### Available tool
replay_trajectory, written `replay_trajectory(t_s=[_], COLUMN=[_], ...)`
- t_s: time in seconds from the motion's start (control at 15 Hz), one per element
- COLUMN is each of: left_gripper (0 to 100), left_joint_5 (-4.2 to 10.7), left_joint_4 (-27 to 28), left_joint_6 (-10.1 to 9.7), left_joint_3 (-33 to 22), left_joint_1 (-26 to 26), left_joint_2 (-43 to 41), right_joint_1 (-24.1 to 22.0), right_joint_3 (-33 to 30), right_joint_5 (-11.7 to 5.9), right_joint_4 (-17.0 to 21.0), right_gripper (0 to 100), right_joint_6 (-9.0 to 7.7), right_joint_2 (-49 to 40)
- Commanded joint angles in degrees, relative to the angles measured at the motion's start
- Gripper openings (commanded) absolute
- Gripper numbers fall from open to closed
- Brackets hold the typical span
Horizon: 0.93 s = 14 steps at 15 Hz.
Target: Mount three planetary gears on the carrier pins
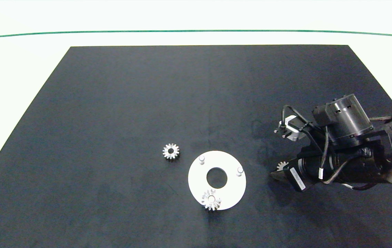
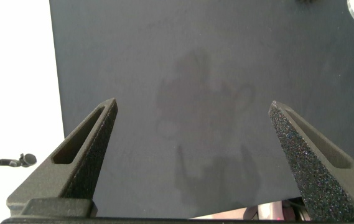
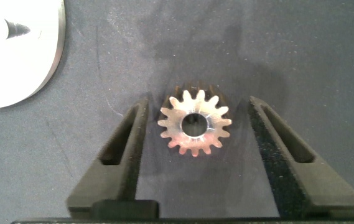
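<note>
The white carrier disc (image 1: 232, 187) lies on the black mat, front of centre. Two carrier pins (image 1: 201, 159) (image 1: 240, 170) stand bare. One silver planetary gear (image 1: 211, 199) sits over the third pin at the disc's near edge. A second gear (image 1: 171, 151) lies loose on the mat left of the disc. The third gear (image 3: 195, 124) lies flat on the mat right of the disc, half hidden under the arm in the head view (image 1: 281, 166). My right gripper (image 3: 198, 106) is open and straddles it, with a gap on each side. My left gripper (image 2: 193, 104) is open over bare mat.
The black mat (image 1: 113, 103) covers most of the white table, whose bare margin (image 1: 16, 69) lies beyond the mat's left edge. The right arm (image 1: 347, 151) comes in from the right. The left arm is out of the head view.
</note>
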Motion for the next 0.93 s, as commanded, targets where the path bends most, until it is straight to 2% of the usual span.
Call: replay_trajectory(t_s=[0.07, 0.93], left_gripper=[100, 100], left_joint_5=[-0.01, -0.01], left_joint_4=[-0.02, -0.2], left_joint_6=[0.11, 0.03], left_joint_3=[0.01, -0.25], left_joint_1=[0.0, 0.0], left_joint_2=[0.16, 0.16], right_joint_1=[0.1, 0.19], right_joint_3=[0.04, 0.48], right_joint_5=[-0.08, -0.08], right_joint_4=[0.15, 0.41], right_gripper=[57, 30], right_joint_6=[-0.07, -0.16], right_joint_2=[0.31, 0.31])
